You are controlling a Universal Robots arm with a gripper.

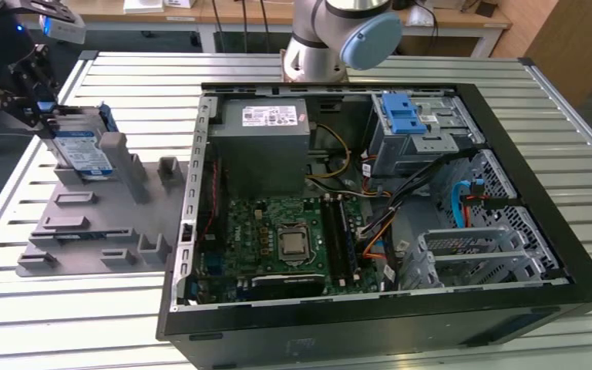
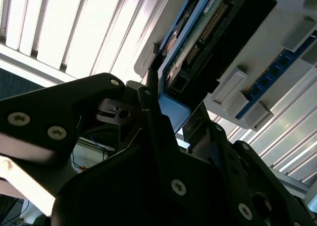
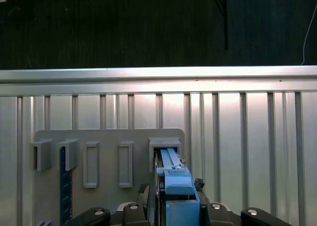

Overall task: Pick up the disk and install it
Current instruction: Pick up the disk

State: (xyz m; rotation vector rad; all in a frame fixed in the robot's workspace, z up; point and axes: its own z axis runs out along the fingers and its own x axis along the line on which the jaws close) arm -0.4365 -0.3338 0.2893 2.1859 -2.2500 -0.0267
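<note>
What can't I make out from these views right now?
Disk face: exterior view, holder post covers part.
Disk's near end: first wrist view, pincer and picture edge cut it off.
Cage inside: exterior view, its top and latch cover it.

disk [image 1: 78,150]: blue plastic frame | table [image 1: 70,324]: ribbed metal | fixture [image 1: 80,223]: matt grey

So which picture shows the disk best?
The exterior view: there the disk stands upright in the grey holder, its blue-and-white label facing the camera. The first wrist view sees the disk edge-on, mostly its blue frame. The second wrist view shows the disk's connector end from close up.
</note>
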